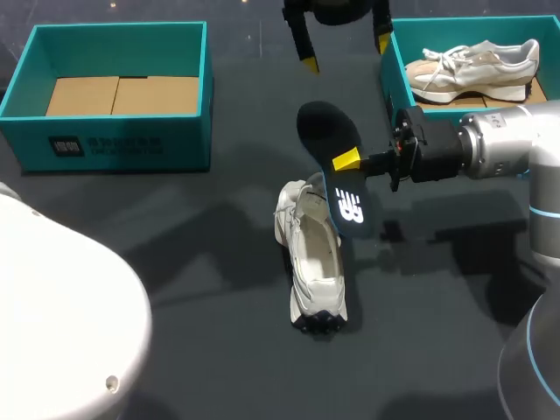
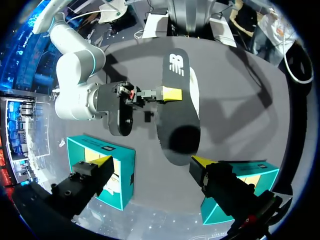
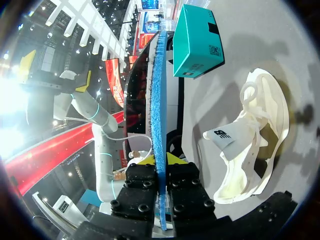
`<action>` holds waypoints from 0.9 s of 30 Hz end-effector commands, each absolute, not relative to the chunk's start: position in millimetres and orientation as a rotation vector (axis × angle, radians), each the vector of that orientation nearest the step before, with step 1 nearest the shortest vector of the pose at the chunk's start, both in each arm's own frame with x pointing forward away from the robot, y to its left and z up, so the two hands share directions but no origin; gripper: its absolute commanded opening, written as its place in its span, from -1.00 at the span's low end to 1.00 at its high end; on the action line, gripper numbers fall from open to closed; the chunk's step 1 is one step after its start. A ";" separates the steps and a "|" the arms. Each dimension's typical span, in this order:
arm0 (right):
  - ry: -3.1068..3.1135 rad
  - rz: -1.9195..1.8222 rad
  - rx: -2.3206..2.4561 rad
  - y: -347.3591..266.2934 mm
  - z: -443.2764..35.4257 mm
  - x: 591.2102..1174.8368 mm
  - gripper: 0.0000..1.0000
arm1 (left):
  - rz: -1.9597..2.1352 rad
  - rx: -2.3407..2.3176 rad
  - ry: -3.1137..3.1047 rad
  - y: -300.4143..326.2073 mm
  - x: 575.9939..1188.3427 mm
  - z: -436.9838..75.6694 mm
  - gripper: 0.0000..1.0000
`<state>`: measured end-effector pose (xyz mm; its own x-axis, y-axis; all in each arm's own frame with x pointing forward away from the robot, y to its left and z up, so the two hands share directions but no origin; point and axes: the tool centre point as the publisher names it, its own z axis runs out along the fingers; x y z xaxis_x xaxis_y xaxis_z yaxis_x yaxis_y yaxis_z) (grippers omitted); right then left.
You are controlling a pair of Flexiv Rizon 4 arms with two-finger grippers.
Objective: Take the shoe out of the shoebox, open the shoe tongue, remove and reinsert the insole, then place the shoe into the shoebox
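A white shoe (image 1: 315, 262) lies on the dark table, heel toward the front edge, its tongue pulled open (image 3: 225, 137). My right gripper (image 1: 346, 160) is shut on the dark insole (image 1: 337, 171), which hangs tilted just above the shoe's toe end, logo side up. In the right wrist view the insole (image 3: 159, 90) stands edge-on between the fingertips. My left gripper (image 1: 346, 52) hangs open beyond the insole, nothing between its fingers (image 2: 200, 164). From the left wrist the insole (image 2: 177, 115) and the right gripper (image 2: 167, 93) lie ahead of it.
A teal shoebox (image 1: 118, 28) with cardboard inside stands at the back left. A second teal shoebox (image 1: 392, 77) at the back right holds another pale shoe (image 1: 477, 68). A white part of my left arm (image 1: 61, 315) fills the front left corner.
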<state>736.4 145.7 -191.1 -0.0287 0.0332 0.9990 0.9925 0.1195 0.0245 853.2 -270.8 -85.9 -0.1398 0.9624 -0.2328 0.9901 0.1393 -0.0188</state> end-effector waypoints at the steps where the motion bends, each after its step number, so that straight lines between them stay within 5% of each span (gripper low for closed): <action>1: -1.310 -1.123 -1.136 146.1 -191.0 735.2 -1.00 | -0.165 2.022 2.286 -278.5 853.3 -87.1 1.00; 27: -1.310 -1.123 -1.136 146.1 -191.0 735.2 -1.00 | -0.503 1.776 2.072 -238.4 834.8 -96.8 1.00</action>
